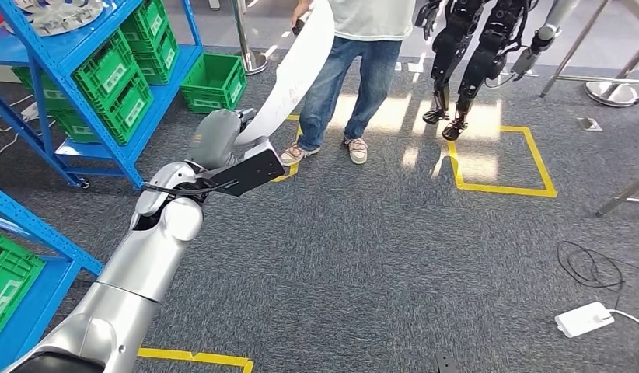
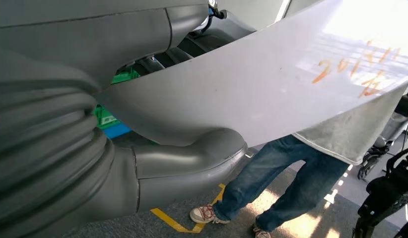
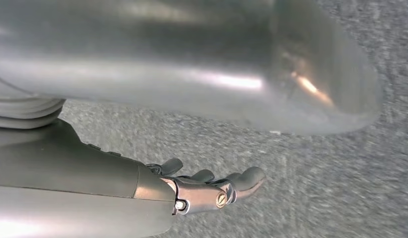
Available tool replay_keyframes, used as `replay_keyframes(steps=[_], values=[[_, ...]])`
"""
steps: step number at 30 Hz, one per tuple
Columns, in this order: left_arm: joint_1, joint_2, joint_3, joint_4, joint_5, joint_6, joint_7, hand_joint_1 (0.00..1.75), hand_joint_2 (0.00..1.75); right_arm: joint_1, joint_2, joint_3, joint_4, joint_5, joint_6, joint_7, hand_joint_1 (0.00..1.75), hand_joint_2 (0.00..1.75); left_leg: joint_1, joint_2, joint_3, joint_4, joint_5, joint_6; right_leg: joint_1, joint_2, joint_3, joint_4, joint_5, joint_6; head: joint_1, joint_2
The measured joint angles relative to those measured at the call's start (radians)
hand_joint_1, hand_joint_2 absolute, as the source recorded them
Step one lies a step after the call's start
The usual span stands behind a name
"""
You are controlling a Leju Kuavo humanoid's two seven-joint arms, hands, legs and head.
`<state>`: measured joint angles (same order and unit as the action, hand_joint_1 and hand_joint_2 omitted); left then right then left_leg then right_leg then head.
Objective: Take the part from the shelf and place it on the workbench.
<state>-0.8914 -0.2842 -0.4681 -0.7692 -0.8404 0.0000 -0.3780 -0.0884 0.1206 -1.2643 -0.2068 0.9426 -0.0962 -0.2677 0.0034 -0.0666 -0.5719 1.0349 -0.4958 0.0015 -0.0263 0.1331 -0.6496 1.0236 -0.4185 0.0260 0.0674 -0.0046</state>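
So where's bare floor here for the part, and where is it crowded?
Bare carpet lies between the left hand, holding the white part, and the cables by the white box. Crowded: the blue shelf with green crates, the person's feet and the standing robot.

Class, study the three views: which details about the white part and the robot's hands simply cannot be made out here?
- Left hand, head view: fingers hidden behind its grey cover and the white part.
- White part, head view: top end cut off by the edge.
- Orange writing, left wrist view: washed out by glare.
- Right hand, right wrist view: blurred.
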Motion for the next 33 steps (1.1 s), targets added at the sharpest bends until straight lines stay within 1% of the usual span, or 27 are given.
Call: replay_keyframes(steps=[1,2,3,4,5,6,7,8,9,10,12,13,14,15,16,17,19,20,21,23,25,26,27,29,30,31,33], values=[[0.000,-0.003,0.000,0.000,0.000,0.000,0.000,1.75,1.75,0.003,-0.001,0.001,0.000,0.001,0.000,0.001,0.00,0.00,0.000,0.011,0.001,-0.004,0.004,0.006,-0.001,-0.003,-0.002,0.000,0.001,0.007,0.000,0.000],[-0.001,-0.008,0.000,-0.001,0.000,0.000,0.000,1.75,1.75,0.005,-0.002,0.002,0.000,0.002,-0.001,0.003,0.00,0.00,0.002,0.022,0.003,-0.009,0.008,0.013,0.001,-0.023,-0.009,0.011,-0.006,0.011,0.003,0.000],[-0.002,-0.012,0.000,-0.001,0.000,0.000,-0.001,1.75,1.75,0.005,-0.003,0.003,0.000,0.002,-0.001,0.004,0.00,0.00,0.004,0.034,0.005,-0.014,0.011,0.019,0.003,-0.051,-0.024,0.042,-0.024,0.016,0.006,0.000],[-0.003,-0.013,0.000,-0.002,0.000,0.000,-0.001,1.75,1.75,0.003,-0.004,0.003,0.000,0.002,-0.002,0.006,0.00,0.00,0.003,0.047,0.005,-0.017,0.013,0.023,0.005,-0.085,-0.048,0.093,-0.052,0.018,0.008,0.000],[-0.002,-0.014,0.000,-0.001,0.001,0.000,-0.002,1.75,1.75,0.001,-0.004,0.003,0.000,0.002,-0.003,0.008,0.00,0.00,0.001,0.060,0.005,-0.017,0.013,0.026,0.006,-0.109,-0.079,0.158,-0.084,0.022,0.011,0.000],[-0.001,-0.013,0.000,-0.001,0.001,0.000,-0.002,1.75,1.75,-0.001,-0.004,0.004,0.000,0.001,-0.004,0.010,0.00,0.00,-0.001,0.075,0.005,-0.016,0.011,0.028,0.005,-0.120,-0.110,0.223,-0.111,0.025,0.011,0.000],[0.000,-0.012,0.000,0.000,0.001,0.000,-0.003,1.75,1.75,-0.001,-0.004,0.004,0.000,0.000,-0.006,0.013,0.00,0.00,-0.002,0.089,0.004,-0.014,0.010,0.029,0.004,-0.125,-0.128,0.264,-0.122,0.027,0.011,0.000],[0.001,-0.013,0.000,0.000,0.001,0.000,-0.003,1.75,1.75,-0.001,-0.004,0.004,0.000,-0.001,-0.007,0.015,0.00,0.00,-0.002,0.103,0.004,-0.012,0.008,0.029,0.003,-0.128,-0.126,0.267,-0.116,0.028,0.011,0.000],[0.001,-0.013,0.000,0.000,0.002,0.000,-0.004,1.75,1.75,0.000,-0.004,0.004,0.000,-0.001,-0.009,0.016,0.00,0.00,-0.002,0.115,0.003,-0.010,0.006,0.028,0.002,-0.133,-0.104,0.231,-0.094,0.029,0.011,0.000],[0.000,-0.015,0.000,0.000,0.002,0.000,-0.005,1.75,1.75,0.000,-0.004,0.004,0.000,-0.001,-0.011,0.017,0.00,0.00,-0.002,0.126,0.004,-0.007,0.003,0.026,0.002,-0.144,-0.065,0.165,-0.064,0.028,0.011,0.000],[-0.003,-0.017,0.000,0.000,0.002,0.000,-0.007,1.75,1.75,-0.002,-0.003,0.004,0.000,-0.001,-0.014,0.017,0.00,0.00,-0.007,0.144,0.004,0.000,-0.005,0.017,0.007,-0.181,0.002,0.047,-0.028,0.018,0.011,0.000],[-0.005,-0.018,0.000,0.000,0.003,0.000,-0.008,1.75,1.75,-0.003,-0.003,0.004,0.000,-0.001,-0.015,0.016,0.00,0.00,-0.010,0.152,0.005,0.001,-0.009,0.011,0.009,-0.191,0.016,0.018,-0.023,0.011,0.010,0.000],[-0.005,-0.019,0.000,0.000,0.003,0.000,-0.009,1.75,1.75,-0.003,-0.003,0.004,0.000,-0.001,-0.015,0.016,0.00,0.00,-0.012,0.160,0.007,0.000,-0.011,0.006,0.012,-0.192,0.017,0.011,-0.025,0.004,0.009,0.000],[-0.006,-0.020,0.000,0.000,0.003,0.000,-0.009,1.75,1.75,-0.003,-0.003,0.004,0.000,-0.001,-0.015,0.016,0.00,0.00,-0.013,0.168,0.010,-0.002,-0.013,0.001,0.012,-0.182,0.015,0.008,-0.023,-0.002,0.009,0.000],[-0.006,-0.021,0.000,0.000,0.003,0.000,-0.010,1.75,1.75,-0.001,-0.003,0.004,0.000,-0.002,-0.016,0.016,0.00,0.00,-0.011,0.168,0.011,-0.002,-0.015,-0.005,0.010,-0.172,0.016,0.006,-0.022,-0.008,0.008,0.000],[-0.006,-0.021,0.000,0.000,0.003,0.001,-0.011,1.75,1.75,0.000,-0.003,0.004,0.000,-0.002,-0.016,0.016,0.00,0.00,-0.010,0.153,0.009,0.006,-0.023,-0.010,0.008,-0.163,0.017,0.002,-0.019,-0.014,0.008,0.000],[-0.007,-0.020,0.000,0.001,0.003,0.005,-0.017,1.75,1.75,0.000,-0.002,0.004,0.000,-0.003,-0.016,0.011,0.00,0.00,-0.006,0.105,-0.017,0.066,-0.063,-0.019,0.002,-0.148,0.019,-0.003,-0.015,-0.025,0.007,0.000],[-0.007,-0.019,0.000,0.001,0.003,0.008,-0.019,1.75,1.75,-0.002,-0.003,0.004,0.000,-0.004,-0.015,0.009,0.00,0.00,-0.005,0.085,-0.032,0.099,-0.084,-0.020,0.002,-0.143,0.019,-0.004,-0.014,-0.028,0.007,0.000],[-0.007,-0.018,0.000,0.002,0.003,0.010,-0.021,1.75,1.75,-0.003,-0.003,0.004,0.000,-0.005,-0.015,0.008,0.00,0.00,-0.005,0.078,-0.043,0.125,-0.098,-0.020,0.002,-0.139,0.019,-0.004,-0.014,-0.030,0.007,0.000],[-0.007,-0.017,0.000,0.002,0.004,0.010,-0.022,1.75,1.75,-0.003,-0.003,0.004,0.000,-0.006,-0.015,0.007,0.00,0.00,-0.005,0.075,-0.052,0.146,-0.109,-0.021,0.002,-0.136,0.019,-0.004,-0.015,-0.030,0.007,0.000],[-0.005,-0.013,0.000,0.007,0.004,0.012,-0.024,1.75,1.75,-0.004,-0.002,0.004,0.000,-0.008,-0.015,0.005,0.00,0.00,-0.005,0.072,-0.086,0.214,-0.134,-0.022,0.002,-0.123,0.019,-0.004,-0.015,-0.031,0.007,0.000],[-0.003,-0.010,0.000,0.012,0.004,0.015,-0.029,1.75,1.75,-0.004,-0.002,0.004,0.000,-0.010,-0.015,0.004,0.00,0.00,-0.003,0.070,-0.097,0.229,-0.125,-0.022,0.002,-0.107,0.019,-0.003,-0.015,-0.031,0.007,0.000],[-0.003,-0.008,0.000,0.017,0.004,0.017,-0.035,1.75,1.75,-0.004,-0.002,0.003,0.000,-0.012,-0.016,0.005,0.00,0.00,-0.001,0.062,-0.092,0.207,-0.096,-0.021,0.001,-0.087,0.019,0.000,-0.016,-0.029,0.007,0.000],[-0.005,-0.007,0.000,0.025,0.006,0.020,-0.048,1.75,1.75,-0.004,0.000,0.003,0.000,-0.017,-0.017,0.007,0.00,0.00,0.008,0.023,-0.042,0.080,-0.020,-0.020,-0.001,-0.050,0.016,0.007,-0.018,-0.019,0.007,0.000],[-0.007,-0.007,0.000,0.027,0.006,0.021,-0.051,1.75,1.75,-0.005,0.001,0.003,0.000,-0.019,-0.018,0.008,0.00,0.00,0.009,0.005,-0.020,0.032,-0.004,-0.018,-0.002,-0.038,0.012,0.010,-0.018,-0.011,0.007,0.000],[-0.008,-0.008,0.000,0.030,0.007,0.021,-0.052,1.75,1.75,-0.005,0.002,0.003,0.000,-0.021,-0.019,0.007,0.00,0.00,0.008,-0.005,-0.013,0.016,-0.004,-0.015,-0.004,-0.028,0.008,0.009,-0.016,-0.002,0.007,0.000],[-0.011,-0.013,0.000,0.037,0.011,0.023,-0.055,1.75,1.75,-0.001,0.004,0.003,0.000,-0.022,-0.020,0.006,0.00,0.00,0.006,0.008,-0.010,0.011,-0.001,-0.002,-0.009,-0.010,0.003,0.003,-0.009,0.013,0.006,0.000]])
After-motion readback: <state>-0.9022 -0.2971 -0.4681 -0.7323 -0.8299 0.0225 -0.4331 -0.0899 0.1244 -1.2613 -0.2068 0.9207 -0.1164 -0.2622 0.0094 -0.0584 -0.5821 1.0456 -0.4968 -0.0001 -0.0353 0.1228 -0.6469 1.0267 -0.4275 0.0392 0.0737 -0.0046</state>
